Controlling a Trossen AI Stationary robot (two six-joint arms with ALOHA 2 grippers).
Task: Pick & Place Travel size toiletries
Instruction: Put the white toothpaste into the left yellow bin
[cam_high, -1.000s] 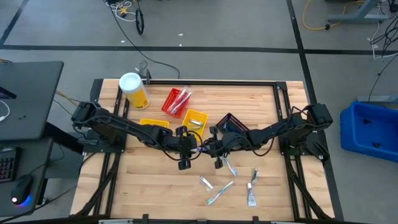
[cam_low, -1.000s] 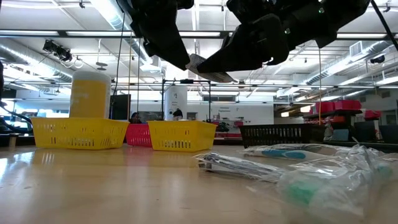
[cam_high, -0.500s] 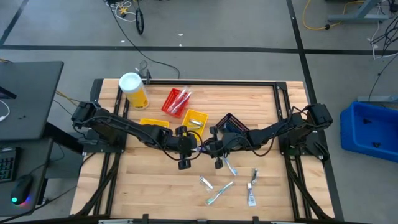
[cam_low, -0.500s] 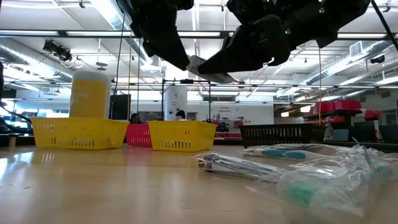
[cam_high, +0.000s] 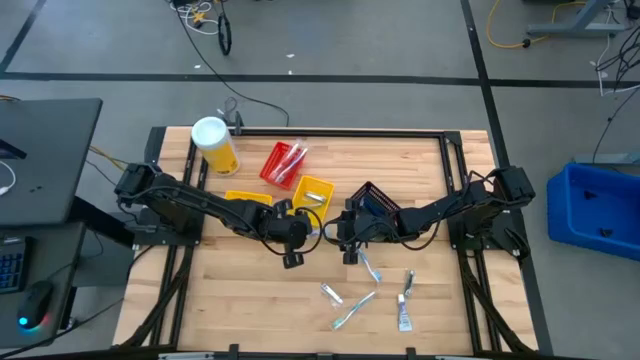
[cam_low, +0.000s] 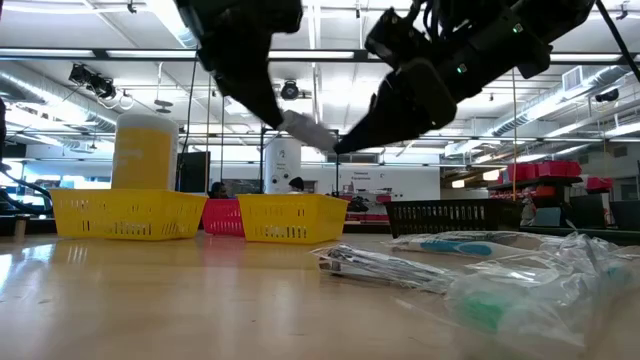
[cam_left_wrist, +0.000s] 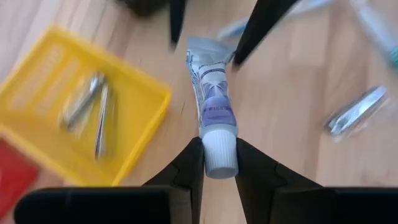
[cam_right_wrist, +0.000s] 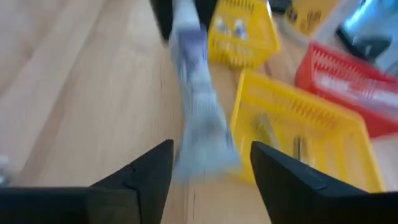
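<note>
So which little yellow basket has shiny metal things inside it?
The yellow bin beside the red bin, nearest the black one. Its metal pieces show in the left wrist view; the other yellow bin's contents can't be seen.

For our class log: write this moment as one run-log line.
left claw: shut on toothpaste tube | right claw: open, beside tube | tube: above table

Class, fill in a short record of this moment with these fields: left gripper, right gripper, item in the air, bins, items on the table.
left gripper: shut on the cap end of the toothpaste tube, above the table
right gripper: open, fingers either side of the tube's flat end
item in the air: toothpaste tube only
bins: yellow bin holds metal items; red bin, black bin
items on the table: wrapped toiletries near the front edge
</note>
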